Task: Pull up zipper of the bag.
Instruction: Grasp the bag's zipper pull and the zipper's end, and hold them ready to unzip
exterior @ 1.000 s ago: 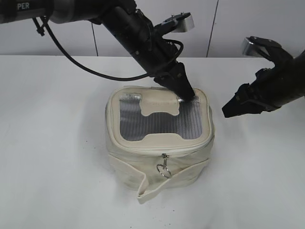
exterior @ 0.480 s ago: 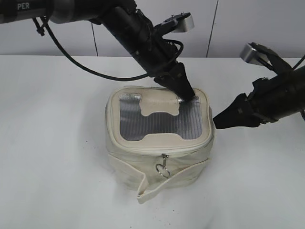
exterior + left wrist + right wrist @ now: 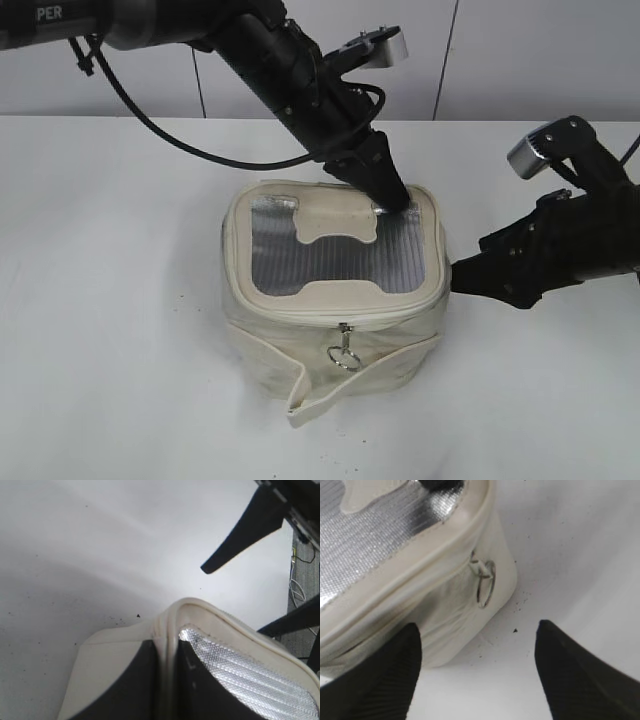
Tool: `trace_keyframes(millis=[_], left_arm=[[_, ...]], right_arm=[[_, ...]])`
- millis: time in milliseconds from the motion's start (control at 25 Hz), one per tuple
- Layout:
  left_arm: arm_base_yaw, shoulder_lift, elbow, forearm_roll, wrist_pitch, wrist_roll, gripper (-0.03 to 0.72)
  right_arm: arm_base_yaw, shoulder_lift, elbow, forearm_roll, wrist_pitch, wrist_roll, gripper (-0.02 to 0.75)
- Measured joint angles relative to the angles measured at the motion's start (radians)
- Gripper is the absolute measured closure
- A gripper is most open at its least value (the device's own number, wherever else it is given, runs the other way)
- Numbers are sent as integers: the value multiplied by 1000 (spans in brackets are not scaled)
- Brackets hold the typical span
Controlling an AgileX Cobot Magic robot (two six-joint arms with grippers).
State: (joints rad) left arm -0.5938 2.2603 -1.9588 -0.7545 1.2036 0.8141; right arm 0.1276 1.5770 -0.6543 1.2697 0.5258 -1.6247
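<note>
- The bag (image 3: 335,300) sits mid-table; no slider is gripped yet, so the zipper (image 3: 445,545) pull itself looks not begun
- One ring pull (image 3: 344,356) hangs at the near face
- The left gripper (image 3: 392,197) reaches down from the far left, pinning the lid's far right corner, its fingers pinched on the lid rim
- The right gripper (image 3: 475,672) comes in low from the right, jaws spread wide and empty, aimed at the ring

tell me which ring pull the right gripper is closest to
The ring pull on the bag's near face, between the open right gripper's fingers' line; it is the only ring pull in view.
</note>
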Motion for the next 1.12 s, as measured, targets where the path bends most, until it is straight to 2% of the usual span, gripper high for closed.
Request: trace_keyframes(millis=[320,600,640,720,800,840,920,1000,1120], left_arm=[[0,0,0,-3,0,0,612],[0,0,0,-4,1,0,613],[0,0,0,-4,1,0,613],[0,0,0,-4,1,0,613],[0,0,0,-4,1,0,613],[0,0,0,-4,3,0,613],[0,0,0,-4,4,0,613],[0,0,0,-4,4,0,613],[0,0,0,-5,4,0,613]], right_arm=[[1,137,-13,231,-9,-275,248],[1,240,-133,274,45,-313,277],[1,248,-145,272,58,-314,313],[0,261,-156,260,86,-314,438],[0,265,-162,242,120,-312,626],[0,265,-163,232,127,-305,682],[0,265,-165,215,131,-255,721],[-2,265,-168,190,131,-174,729],[-5,242,-170,87,132,-23,732]])
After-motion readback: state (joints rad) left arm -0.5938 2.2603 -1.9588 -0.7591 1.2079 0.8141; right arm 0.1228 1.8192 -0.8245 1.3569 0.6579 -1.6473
